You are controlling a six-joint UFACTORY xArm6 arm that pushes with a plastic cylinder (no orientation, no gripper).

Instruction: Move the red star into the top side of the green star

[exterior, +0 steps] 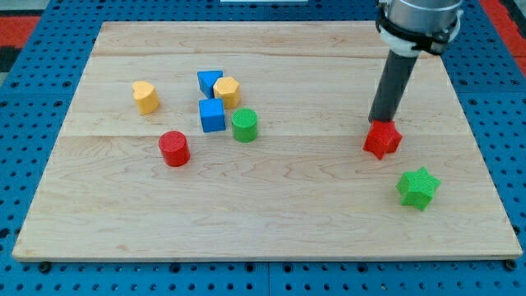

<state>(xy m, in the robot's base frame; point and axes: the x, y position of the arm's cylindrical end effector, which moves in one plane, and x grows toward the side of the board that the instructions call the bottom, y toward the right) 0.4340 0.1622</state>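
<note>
Pale wood board (271,205) on blue pegboard (25,164); my tip (379,122), a bare rod grasping nothing, touches the red star (382,140) at its 12 o'clock edge, green star (418,187) apart at the red star's 4 o'clock, arm cut off at the view's top.

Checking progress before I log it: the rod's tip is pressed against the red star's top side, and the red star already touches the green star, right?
Not quite. My tip is at the red star's top side, but the camera view shows bare board between it and the green star; they are apart.
</note>
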